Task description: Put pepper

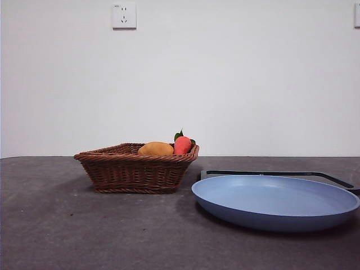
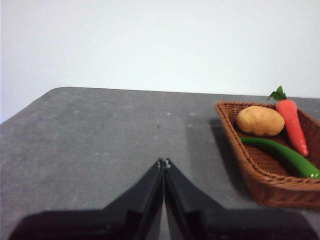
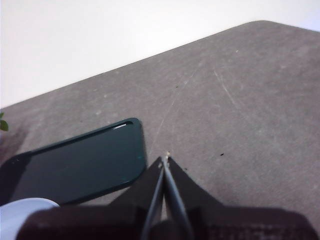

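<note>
Pepper (image 2: 285, 155) lying in wicker basket (image 2: 260, 182) beside potato (image 2: 260, 120) and carrot (image 2: 292, 125), untouched; left gripper (image 2: 163, 162) and right gripper (image 3: 165, 160) jaws closed, empty, over desk (image 2: 110, 130); pending: reach, open, grasp, probably for blue plate (image 1: 275, 216).

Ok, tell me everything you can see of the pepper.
The pepper is a long, slim, glossy green vegetable, slightly curved. It lies flat inside the brown wicker basket, along its near wall, beside the orange-yellow oval fruit and the red item with green leaves. One end runs out of the left wrist view. The front view hides it behind the basket wall. No hand touches it.
</note>
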Controlling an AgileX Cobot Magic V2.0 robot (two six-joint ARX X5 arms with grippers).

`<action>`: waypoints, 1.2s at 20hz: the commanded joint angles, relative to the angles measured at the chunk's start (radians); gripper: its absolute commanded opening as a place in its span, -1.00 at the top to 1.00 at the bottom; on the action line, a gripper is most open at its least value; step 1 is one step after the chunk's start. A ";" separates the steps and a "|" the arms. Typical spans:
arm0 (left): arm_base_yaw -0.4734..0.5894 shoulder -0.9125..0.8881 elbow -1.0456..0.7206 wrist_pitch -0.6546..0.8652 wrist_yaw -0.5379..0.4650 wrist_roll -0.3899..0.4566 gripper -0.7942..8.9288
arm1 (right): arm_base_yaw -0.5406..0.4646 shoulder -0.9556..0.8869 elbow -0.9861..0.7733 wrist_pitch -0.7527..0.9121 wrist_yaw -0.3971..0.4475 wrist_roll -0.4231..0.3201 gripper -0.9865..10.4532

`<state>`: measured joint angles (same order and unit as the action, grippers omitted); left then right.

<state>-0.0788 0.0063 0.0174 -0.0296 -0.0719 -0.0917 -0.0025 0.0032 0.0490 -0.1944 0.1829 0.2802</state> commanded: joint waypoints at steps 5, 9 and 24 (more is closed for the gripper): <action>0.002 -0.005 -0.010 0.013 0.020 -0.161 0.82 | -0.002 -0.003 0.000 0.009 -0.001 0.092 0.81; 0.002 -0.005 -0.007 0.012 0.108 -0.217 0.82 | -0.002 -0.003 0.002 0.028 -0.076 0.132 0.82; 0.002 0.184 0.285 -0.203 0.286 -0.275 0.82 | 0.005 0.237 0.310 -0.012 -0.267 0.139 0.82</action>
<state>-0.0788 0.1711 0.2810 -0.2295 0.1917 -0.3714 0.0002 0.2195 0.3313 -0.2008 -0.0742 0.4454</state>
